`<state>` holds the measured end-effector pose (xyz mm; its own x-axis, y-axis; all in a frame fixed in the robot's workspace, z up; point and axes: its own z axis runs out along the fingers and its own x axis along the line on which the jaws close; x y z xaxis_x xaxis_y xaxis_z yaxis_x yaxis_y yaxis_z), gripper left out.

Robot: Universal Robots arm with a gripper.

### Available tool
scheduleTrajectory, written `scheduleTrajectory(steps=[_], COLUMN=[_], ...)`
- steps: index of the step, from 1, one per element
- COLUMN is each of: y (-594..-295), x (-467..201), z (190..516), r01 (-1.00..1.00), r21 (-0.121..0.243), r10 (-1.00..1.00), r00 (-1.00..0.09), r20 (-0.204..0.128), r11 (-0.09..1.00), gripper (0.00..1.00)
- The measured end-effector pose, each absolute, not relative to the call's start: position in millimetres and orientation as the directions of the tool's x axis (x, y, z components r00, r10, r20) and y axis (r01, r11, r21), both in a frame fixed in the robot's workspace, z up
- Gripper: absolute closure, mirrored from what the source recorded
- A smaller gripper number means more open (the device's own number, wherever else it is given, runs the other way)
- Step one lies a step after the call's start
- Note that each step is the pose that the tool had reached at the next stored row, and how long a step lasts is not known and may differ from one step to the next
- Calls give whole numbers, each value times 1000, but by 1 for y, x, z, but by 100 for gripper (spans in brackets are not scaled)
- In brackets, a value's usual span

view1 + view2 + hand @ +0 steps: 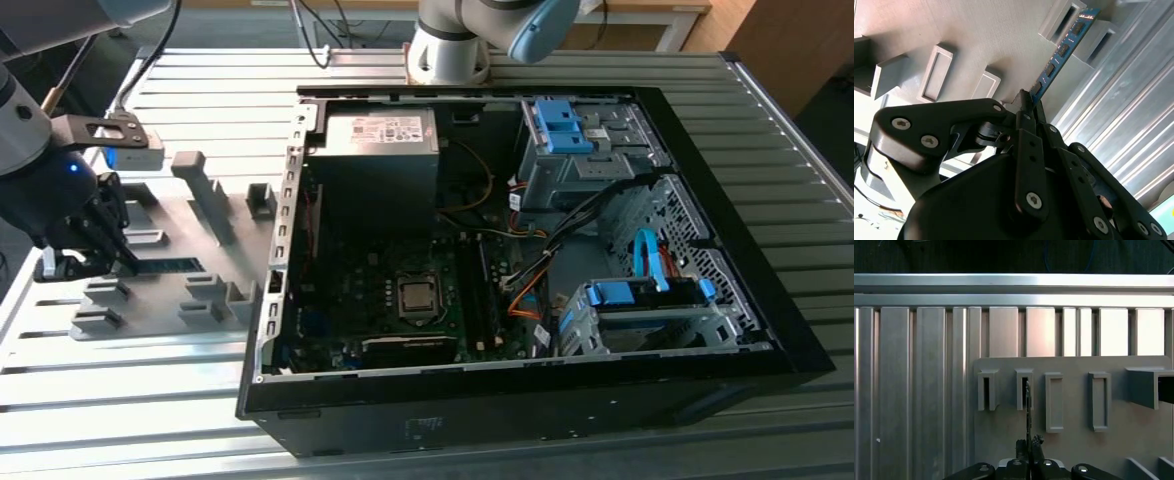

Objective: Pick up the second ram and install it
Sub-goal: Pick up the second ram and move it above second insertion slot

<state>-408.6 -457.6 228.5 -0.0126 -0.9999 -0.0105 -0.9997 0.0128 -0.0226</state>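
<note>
Here, the gripper point(1026, 102) is clamped on one end of the second ram point(1061, 50). In the second wrist view its fingers press together against the two faces of the blue-green stick. The stick's far end is free above the grey holder point(969, 35), so the lift appears made. In the first wrist view the stick point(1027, 400) shows edge-on, running from the fingertips out over the holder. In the exterior view the gripper point(94, 250) hangs over the holder point(167, 225) at that view's left, on the ribbed metal table point(134, 400). The open computer case point(534, 390) lies well apart toward the exterior view's right, its motherboard point(360, 290) exposed. By this evidence the grasp is made; carrying the stick across and seating it in the board remain.
</note>
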Motion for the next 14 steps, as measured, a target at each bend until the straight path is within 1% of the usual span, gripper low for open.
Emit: scheduleTrajectory(steps=[14], y=[-458], x=[-409], z=[237], r01=[-1000], r21=[-23], r10=[-1000], r00=[-13], r20=[-11], r11=[13], gripper=[86])
